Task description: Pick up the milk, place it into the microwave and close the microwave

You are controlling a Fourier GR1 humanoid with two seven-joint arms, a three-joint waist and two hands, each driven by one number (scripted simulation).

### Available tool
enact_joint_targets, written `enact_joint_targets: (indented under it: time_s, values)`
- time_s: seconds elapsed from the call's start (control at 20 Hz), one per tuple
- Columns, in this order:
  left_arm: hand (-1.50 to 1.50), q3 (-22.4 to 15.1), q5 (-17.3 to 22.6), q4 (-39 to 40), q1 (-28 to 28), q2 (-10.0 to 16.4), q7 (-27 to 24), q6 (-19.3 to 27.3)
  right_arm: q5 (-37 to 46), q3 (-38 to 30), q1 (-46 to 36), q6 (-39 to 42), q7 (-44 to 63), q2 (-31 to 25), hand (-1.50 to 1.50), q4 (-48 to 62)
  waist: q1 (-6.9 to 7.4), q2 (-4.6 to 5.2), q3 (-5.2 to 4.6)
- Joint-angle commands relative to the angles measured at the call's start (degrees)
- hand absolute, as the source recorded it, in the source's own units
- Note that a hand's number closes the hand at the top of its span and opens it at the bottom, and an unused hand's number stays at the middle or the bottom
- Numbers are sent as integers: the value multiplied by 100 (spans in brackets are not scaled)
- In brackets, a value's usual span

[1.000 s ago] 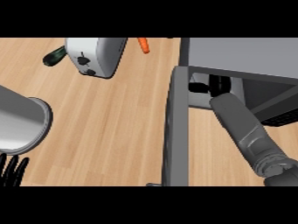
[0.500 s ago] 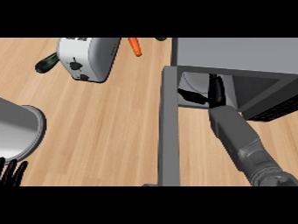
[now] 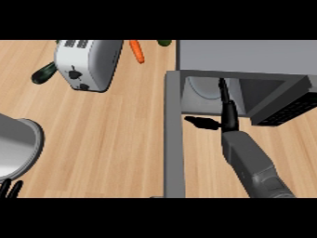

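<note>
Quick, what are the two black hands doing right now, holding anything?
Left hand: open, resting at the lower left edge, empty.
Right hand: open, stretched straight into the grey box-shaped microwave, empty.

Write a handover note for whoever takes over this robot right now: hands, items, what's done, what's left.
Left hand: open, resting at the lower left edge.
Right hand: open, reaching inside the microwave.
Milk: not visible; the pale shape inside, beside that hand, is the turntable plate.
Door: open.
Left to do: withdraw the hand, shut the door.
</note>
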Motion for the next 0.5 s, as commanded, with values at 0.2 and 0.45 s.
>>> enact_joint_targets:
  time_s: [0.2, 0.45]
  values:
    - [-150, -113, -297, 168, -94, -132, 67, -12, -30, 30, 653, 853, -593, 130, -150, -170, -207, -86, -14]
    - [-150, -147, -576, 172, 126, -33, -64, -264, 54, 280, 1276, 1757, -574, -183, -150, -571, -300, -132, -20]
